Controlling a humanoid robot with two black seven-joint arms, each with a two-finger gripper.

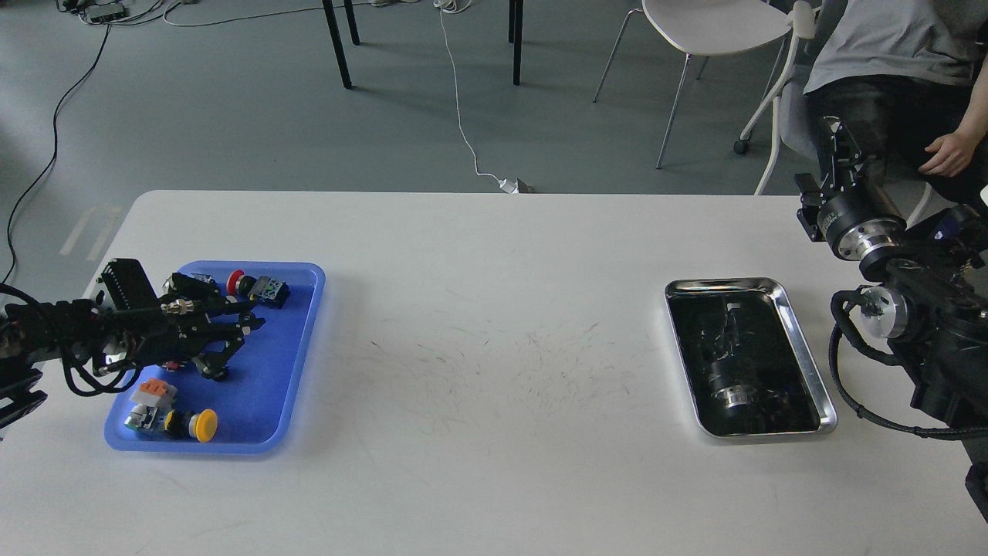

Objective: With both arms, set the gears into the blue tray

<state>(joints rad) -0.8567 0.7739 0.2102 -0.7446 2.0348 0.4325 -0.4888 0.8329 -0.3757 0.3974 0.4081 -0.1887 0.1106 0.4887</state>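
Head view: left gripper [231, 340] over blue tray [305, 324], jaws apart, small black gear [217, 374] just below. Right gripper [840, 147] raised, jaw state unclear. Gear likely light, rigid; pinch across rim.
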